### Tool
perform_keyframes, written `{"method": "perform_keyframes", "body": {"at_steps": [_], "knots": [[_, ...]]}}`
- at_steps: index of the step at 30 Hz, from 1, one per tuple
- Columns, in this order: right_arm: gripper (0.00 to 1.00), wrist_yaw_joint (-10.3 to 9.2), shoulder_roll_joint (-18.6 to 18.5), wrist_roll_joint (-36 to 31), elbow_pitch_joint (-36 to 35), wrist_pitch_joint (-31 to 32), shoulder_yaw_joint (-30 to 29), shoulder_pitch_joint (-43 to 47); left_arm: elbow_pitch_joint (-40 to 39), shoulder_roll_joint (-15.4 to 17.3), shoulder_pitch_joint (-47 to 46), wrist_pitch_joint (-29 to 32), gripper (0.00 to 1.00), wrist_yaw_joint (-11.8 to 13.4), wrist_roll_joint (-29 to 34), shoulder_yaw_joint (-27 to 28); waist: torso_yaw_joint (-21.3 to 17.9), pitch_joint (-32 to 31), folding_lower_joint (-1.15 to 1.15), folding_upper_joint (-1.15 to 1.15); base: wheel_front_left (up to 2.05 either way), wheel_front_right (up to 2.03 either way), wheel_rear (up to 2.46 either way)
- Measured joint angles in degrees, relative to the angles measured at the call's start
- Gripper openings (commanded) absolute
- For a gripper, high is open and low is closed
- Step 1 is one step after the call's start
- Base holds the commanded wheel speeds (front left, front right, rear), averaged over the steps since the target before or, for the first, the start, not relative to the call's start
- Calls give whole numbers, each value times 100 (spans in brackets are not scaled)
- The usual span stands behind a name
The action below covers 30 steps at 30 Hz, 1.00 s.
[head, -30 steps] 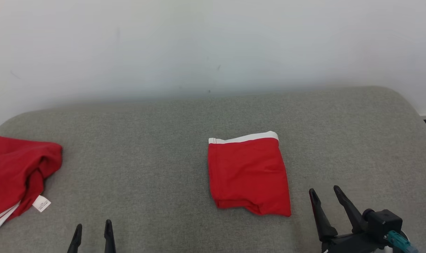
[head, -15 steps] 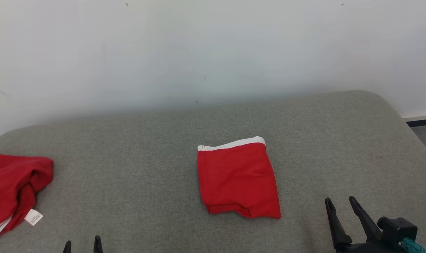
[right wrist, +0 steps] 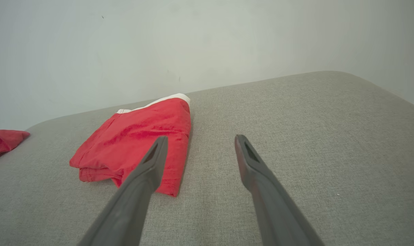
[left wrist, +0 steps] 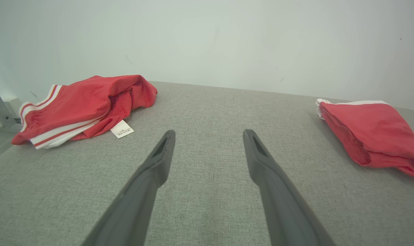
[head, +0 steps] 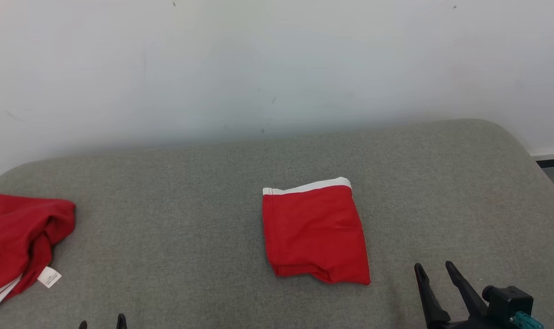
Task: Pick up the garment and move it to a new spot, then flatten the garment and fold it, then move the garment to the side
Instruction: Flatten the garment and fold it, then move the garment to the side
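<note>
You have the folded red garment [head: 314, 233] lying flat near the middle of the grey upholstered surface [head: 190, 183], its white waistband toward the wall [head: 277, 59]. Your right claw [head: 434, 266] is near the garment's lower right corner, fingers spread wide and empty. Your left claw [left wrist: 208, 133] is just as wide and holds nothing (its tips poke up at the head view's bottom edge). A second red garment [head: 21, 242], crumpled, white label showing, lies at the far left, well apart.
</note>
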Motion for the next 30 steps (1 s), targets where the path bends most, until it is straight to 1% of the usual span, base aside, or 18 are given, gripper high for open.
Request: {"method": "perform_keyframes", "body": {"at_steps": [25,30], "knots": [[100,0,36,53,-53,69,49,-42,-24,0,-21,0,100,-4,26,-74,55,108,0,0,0,0,0],[100,0,-5,45,-121,166,112,-187,-32,0,-48,0,100,-7,43,-107,107,165,0,0,0,0,0]]}}
